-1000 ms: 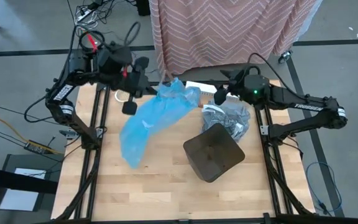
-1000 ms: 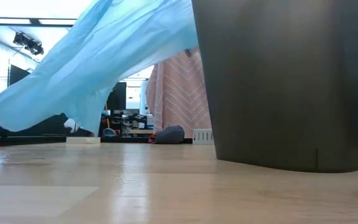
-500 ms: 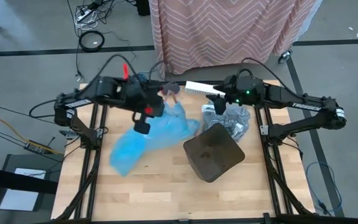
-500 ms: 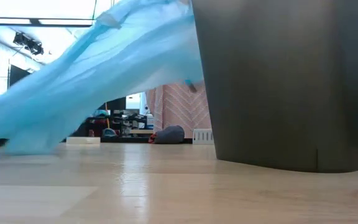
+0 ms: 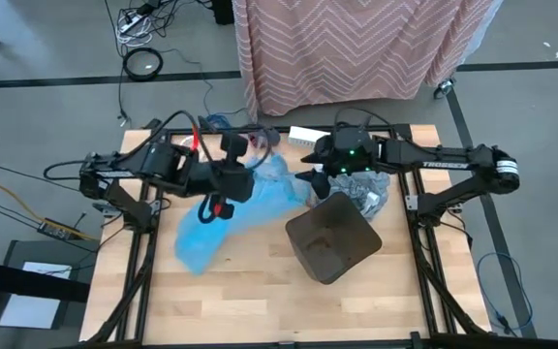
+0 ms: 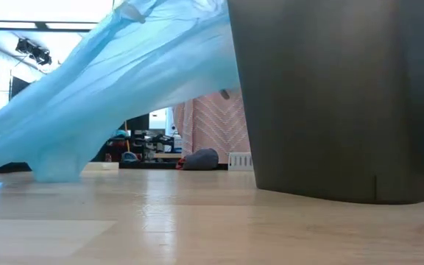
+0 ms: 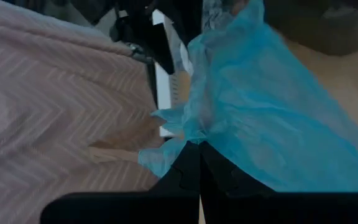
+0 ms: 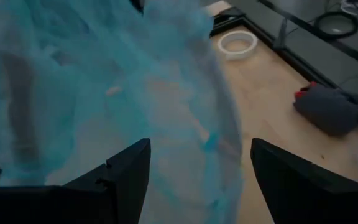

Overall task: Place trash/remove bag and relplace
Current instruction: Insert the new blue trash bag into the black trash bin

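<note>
High view: my left gripper [image 5: 246, 171], clenched on the blue bag [image 5: 231, 208], lowers it beside the dark bin [image 5: 334, 237]; the grey bag [image 5: 361, 186] lies behind the bin, under my right gripper [image 5: 310, 179]. Low view: bin and blue bag block the table. Right wrist view: my fingers [image 8: 126, 168] spread, released, blue plastic ahead.

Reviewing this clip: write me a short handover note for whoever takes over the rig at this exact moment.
Left gripper: shut on the blue bag, holding its edge up over the table's middle.
Right gripper: open, facing the blue bag's raised end, holding nothing.
Dark bin: upright on the table, no liner visible in it.
Grey bag: bunched on the table behind the bin, beside the right arm.
White tape roll: lies on the table toward the left arm's side.
Done: old liner looks to be out of the bin.
Left: spread the blue bag open and fit it into the bin.
</note>
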Motion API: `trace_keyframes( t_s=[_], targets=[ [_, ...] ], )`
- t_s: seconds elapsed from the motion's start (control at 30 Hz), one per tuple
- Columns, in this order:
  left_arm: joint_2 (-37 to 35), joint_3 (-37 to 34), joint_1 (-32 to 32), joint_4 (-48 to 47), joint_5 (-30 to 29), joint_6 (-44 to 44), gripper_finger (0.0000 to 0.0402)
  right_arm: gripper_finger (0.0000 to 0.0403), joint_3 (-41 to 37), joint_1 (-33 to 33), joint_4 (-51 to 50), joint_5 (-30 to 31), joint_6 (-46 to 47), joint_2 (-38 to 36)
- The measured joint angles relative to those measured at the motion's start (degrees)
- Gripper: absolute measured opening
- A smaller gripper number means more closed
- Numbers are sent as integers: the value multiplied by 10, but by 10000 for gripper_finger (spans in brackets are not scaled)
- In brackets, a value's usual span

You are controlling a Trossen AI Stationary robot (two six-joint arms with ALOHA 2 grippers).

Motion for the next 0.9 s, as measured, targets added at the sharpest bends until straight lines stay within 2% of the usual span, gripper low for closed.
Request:
trace_keyframes(
  t_s=[0.27,0.53,0.73,0.9],
  targets=[
    [-11,0,-58,-16,-36,-54,1,263,0,-3,9,-28,-41,8],
    [-11,0,-121,-8,-126,-69,1,263,0,-4,33,-51,-43,25],
    [-11,0,-162,-1,-139,-78,1,259,0,-8,50,-55,-41,60],
    [-11,0,-192,-3,-194,-80,1,245,0,-15,60,-107,-19,91]
  ],
)
